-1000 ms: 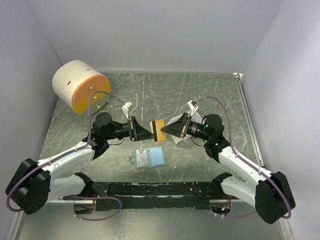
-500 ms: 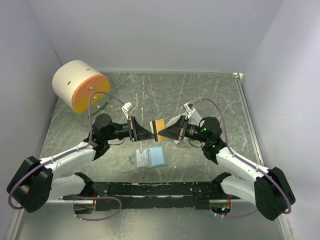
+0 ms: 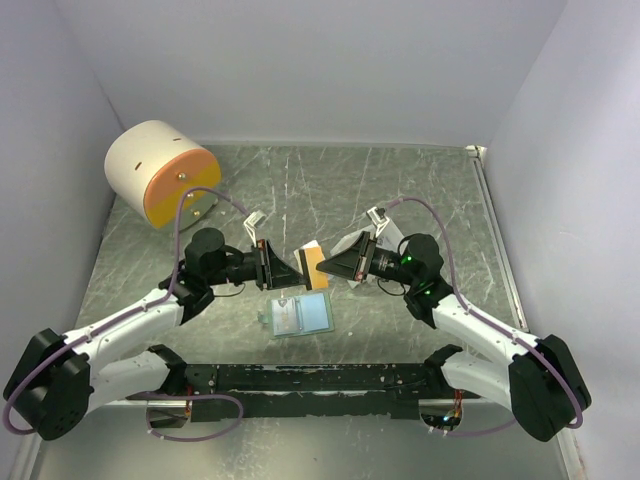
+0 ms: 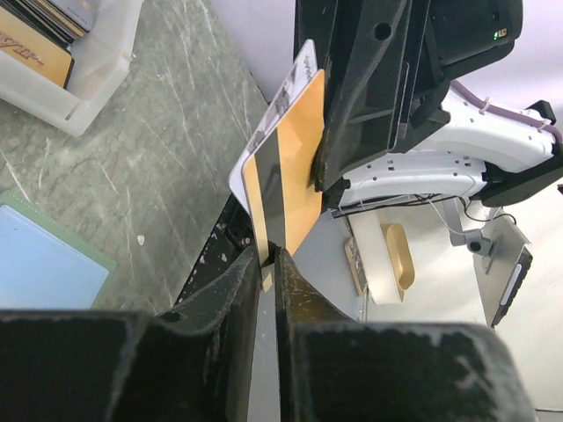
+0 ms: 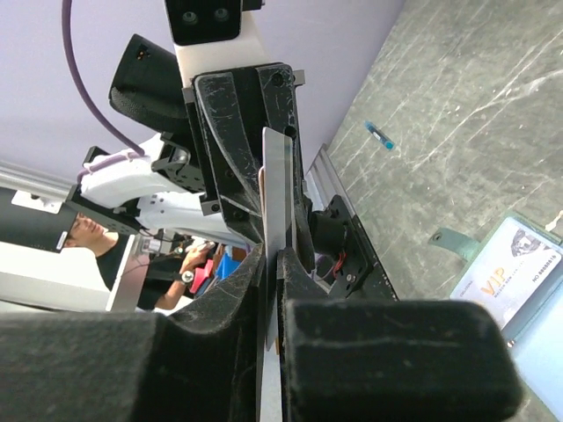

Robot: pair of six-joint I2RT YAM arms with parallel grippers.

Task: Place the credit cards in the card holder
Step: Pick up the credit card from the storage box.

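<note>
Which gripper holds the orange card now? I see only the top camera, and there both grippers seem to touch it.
Observer: Both. In the left wrist view the left gripper pinches the lower edge of the orange card, and the right gripper clamps its side.
Operator: Is it only one card?
Observer: A white edge shows behind it; I cannot tell if that is a second card.
Operator: Is the wallet empty?
Observer: No. The right wrist view shows a card marked VIP already in the wallet.
</note>
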